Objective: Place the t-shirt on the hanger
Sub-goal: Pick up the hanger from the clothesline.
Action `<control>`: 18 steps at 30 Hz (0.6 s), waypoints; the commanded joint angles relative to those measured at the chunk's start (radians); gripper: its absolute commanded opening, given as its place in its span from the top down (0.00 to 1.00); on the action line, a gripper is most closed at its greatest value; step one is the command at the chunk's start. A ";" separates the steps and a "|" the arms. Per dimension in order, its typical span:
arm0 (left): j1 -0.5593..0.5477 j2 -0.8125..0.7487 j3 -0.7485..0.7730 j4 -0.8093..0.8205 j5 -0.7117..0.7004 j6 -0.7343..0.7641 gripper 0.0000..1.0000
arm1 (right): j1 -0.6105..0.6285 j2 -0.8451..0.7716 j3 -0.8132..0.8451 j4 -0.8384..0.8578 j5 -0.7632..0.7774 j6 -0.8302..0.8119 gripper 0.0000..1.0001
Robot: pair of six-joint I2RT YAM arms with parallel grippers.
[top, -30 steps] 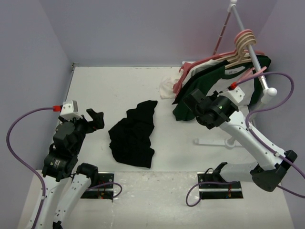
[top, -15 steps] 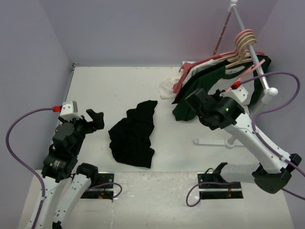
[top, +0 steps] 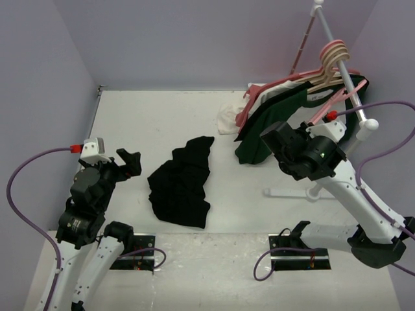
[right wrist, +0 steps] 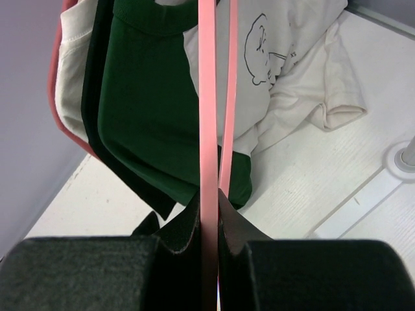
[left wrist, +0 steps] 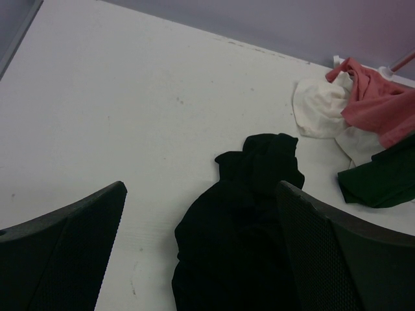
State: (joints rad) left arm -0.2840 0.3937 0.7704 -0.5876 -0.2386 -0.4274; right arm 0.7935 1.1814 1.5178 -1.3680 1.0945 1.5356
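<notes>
Grips the hanger (right wrist: 207,129) with the right gripper (right wrist: 209,214), jaws pinched tight on its thin pink bar, far right, beside the green shirt (right wrist: 149,97) hung on the rack (top: 343,71). Holds the left gripper (left wrist: 201,259) wide open and empty, near left above the table (top: 162,116). Has the t-shirt (top: 181,184) lying crumpled mid-table, just right of that open claw, well apart from the hanger.

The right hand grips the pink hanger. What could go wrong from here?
The right hand pinches only a thin bar of the pink hanger, so it may twist or slip when pulled. The green shirt hangs right beside it and could be dragged along. The black t-shirt lies crumpled; the open left hand might grab several layers.
</notes>
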 commanded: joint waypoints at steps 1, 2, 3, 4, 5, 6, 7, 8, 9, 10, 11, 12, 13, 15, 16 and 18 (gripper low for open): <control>-0.007 -0.002 -0.010 0.049 0.013 0.001 0.00 | 0.024 -0.028 0.009 -0.146 0.011 0.012 1.00; -0.007 -0.001 -0.011 0.049 0.015 0.001 0.00 | 0.027 -0.026 0.016 -0.146 0.010 0.006 1.00; -0.007 -0.002 -0.011 0.049 0.015 0.001 0.00 | 0.027 -0.026 0.017 -0.146 0.010 -0.001 1.00; -0.007 -0.003 -0.013 0.051 0.018 0.001 0.00 | 0.032 -0.022 0.034 -0.146 0.010 -0.012 1.00; -0.007 -0.004 -0.013 0.051 0.017 0.001 0.00 | 0.034 -0.018 0.050 -0.147 0.009 -0.032 1.00; -0.007 -0.006 -0.013 0.051 0.016 0.001 0.00 | 0.035 -0.014 0.065 -0.148 0.008 -0.052 1.00; -0.007 -0.007 -0.014 0.051 0.015 0.002 0.00 | 0.036 -0.010 0.075 -0.148 0.008 -0.074 1.00; -0.007 -0.007 -0.014 0.051 0.015 0.003 0.00 | 0.036 -0.008 0.083 -0.148 0.007 -0.089 1.00; -0.007 -0.007 -0.014 0.053 0.016 0.003 0.00 | 0.036 -0.009 0.089 -0.148 0.002 -0.097 1.00; -0.007 -0.007 -0.014 0.055 0.016 0.003 0.00 | 0.037 -0.011 0.091 -0.148 -0.001 -0.103 1.00; -0.007 -0.007 -0.015 0.055 0.016 0.003 0.00 | 0.038 -0.017 0.090 -0.147 -0.004 -0.110 1.00; -0.007 -0.007 -0.016 0.055 0.015 0.003 0.00 | 0.038 -0.022 0.088 -0.146 -0.006 -0.119 1.00; -0.007 -0.008 -0.016 0.054 0.015 0.003 0.00 | 0.038 -0.025 0.088 -0.146 -0.008 -0.129 1.00; -0.007 -0.009 -0.015 0.054 0.015 0.003 0.00 | 0.038 -0.032 0.088 -0.146 -0.018 -0.155 1.00; -0.007 -0.009 -0.015 0.054 0.015 0.003 0.00 | 0.038 -0.036 0.084 -0.146 -0.021 -0.162 1.00; -0.007 -0.009 -0.016 0.054 0.015 0.003 0.00 | 0.038 -0.051 0.074 -0.148 -0.031 -0.181 1.00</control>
State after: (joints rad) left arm -0.2840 0.3922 0.7666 -0.5829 -0.2337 -0.4274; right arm 0.8200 1.1600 1.5707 -1.3689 1.0537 1.4112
